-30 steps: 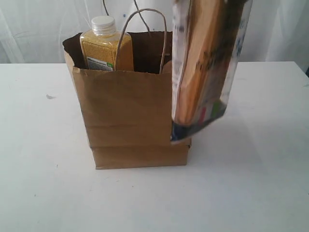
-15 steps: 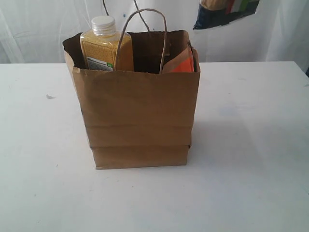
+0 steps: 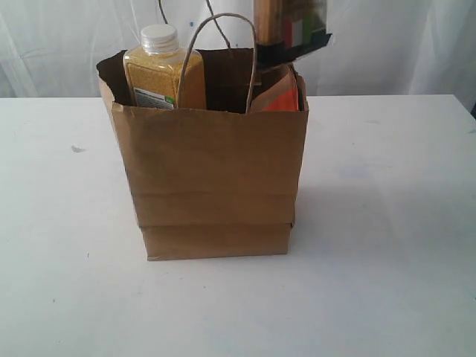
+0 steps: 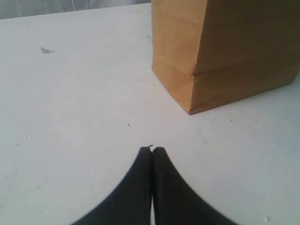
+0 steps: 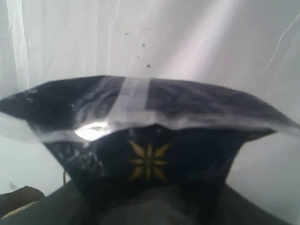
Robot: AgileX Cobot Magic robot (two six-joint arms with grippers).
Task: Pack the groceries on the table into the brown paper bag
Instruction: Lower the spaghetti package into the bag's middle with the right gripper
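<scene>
The brown paper bag [image 3: 212, 178] stands open on the white table [image 3: 387, 260]. Inside it, a white-capped bottle of yellow grains [image 3: 160, 74] rises at the left and an orange-labelled brown pouch [image 3: 281, 97] leans at the right. The blue-ended spaghetti pack [image 3: 291, 30] hangs upright above the bag's right side, its lower end just over the rim. In the right wrist view the pack's dark blue end [image 5: 150, 122] fills the frame, and my right gripper [image 5: 150, 204] is shut on it. My left gripper [image 4: 152, 150] is shut and empty, low over the table, short of the bag's corner [image 4: 190, 89].
A small grey speck [image 3: 76, 149] lies on the table left of the bag. White curtain hangs behind the table. Twisted paper handles [image 3: 223, 52] stick up from the bag's mouth beside the hanging pack.
The spaghetti pack rose from in front of the bag's right side to the top of the view, then shifted left over the bag's mouth. The left gripper stays shut.
</scene>
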